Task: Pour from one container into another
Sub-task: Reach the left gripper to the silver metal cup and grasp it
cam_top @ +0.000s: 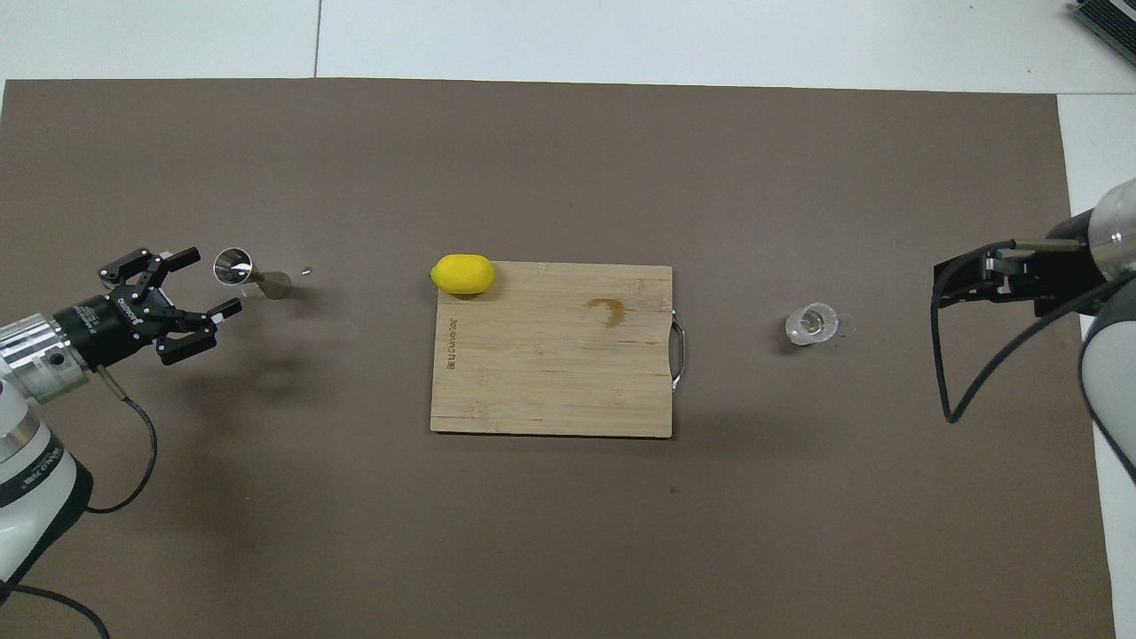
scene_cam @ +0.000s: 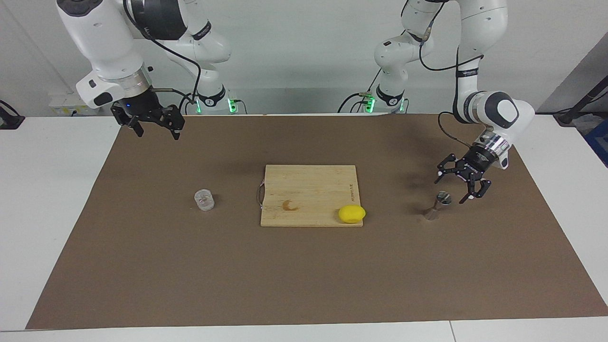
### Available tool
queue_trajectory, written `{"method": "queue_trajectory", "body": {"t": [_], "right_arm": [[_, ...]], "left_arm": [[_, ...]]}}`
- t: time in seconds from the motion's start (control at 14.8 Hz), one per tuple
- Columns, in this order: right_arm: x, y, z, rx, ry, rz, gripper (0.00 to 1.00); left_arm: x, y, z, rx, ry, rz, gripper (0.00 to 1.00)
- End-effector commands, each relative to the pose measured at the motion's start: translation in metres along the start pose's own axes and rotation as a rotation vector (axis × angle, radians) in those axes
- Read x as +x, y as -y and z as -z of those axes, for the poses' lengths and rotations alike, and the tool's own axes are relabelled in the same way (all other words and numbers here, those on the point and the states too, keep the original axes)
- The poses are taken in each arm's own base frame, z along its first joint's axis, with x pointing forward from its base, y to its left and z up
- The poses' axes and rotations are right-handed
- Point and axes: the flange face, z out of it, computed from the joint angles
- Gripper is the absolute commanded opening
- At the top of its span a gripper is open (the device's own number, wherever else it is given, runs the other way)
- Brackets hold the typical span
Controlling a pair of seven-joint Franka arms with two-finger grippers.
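Your left claw hangs wide and empty just beside the jigger, which stands on the tabletop toward the left arm's end. Your right claw waits, wide and empty, over the tabletop's right end. The glass cup stands upright toward the right arm's end, well apart from it.

1. The jigger is shiny polished steel.
2. The cup is clear glass with textured sides.
3. The cutting board is pale wood with a visible grain and a thin metal handle.
4. The table cover is matt brown.
5. The lemon looks smooth and yellow.
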Motion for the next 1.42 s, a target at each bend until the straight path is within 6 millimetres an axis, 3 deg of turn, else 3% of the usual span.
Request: {"method": "queue_trajectory", "body": {"t": [0.0, 0.27, 0.54, 0.95, 1.29, 1.35], "right_arm": [[-0.004, -0.004, 0.003, 0.014, 0.004, 0.007, 1.0], [-0.004, -0.004, 0.003, 0.014, 0.004, 0.007, 1.0], [-0.004, -0.004, 0.003, 0.015, 0.002, 0.007, 1.0], [-0.004, -0.004, 0.003, 0.014, 0.004, 0.007, 1.0], [-0.004, -0.004, 0.003, 0.014, 0.004, 0.007, 1.0], [-0.004, -0.004, 0.003, 0.015, 0.002, 0.007, 1.0]], "left_arm": [[-0.004, 0.001, -0.013, -0.03, 0.007, 0.015, 1.0], [-0.003, 0.006, -0.027, -0.059, 0.013, 0.019, 1.0], [-0.004, 0.003, -0.027, -0.065, 0.015, 0.02, 0.99], [-0.007, 0.0, -0.029, -0.085, 0.016, 0.03, 0.79], [-0.006, 0.001, -0.029, -0.084, 0.016, 0.03, 0.76], [-0.006, 0.001, -0.029, -0.084, 0.016, 0.03, 0.71]]}}
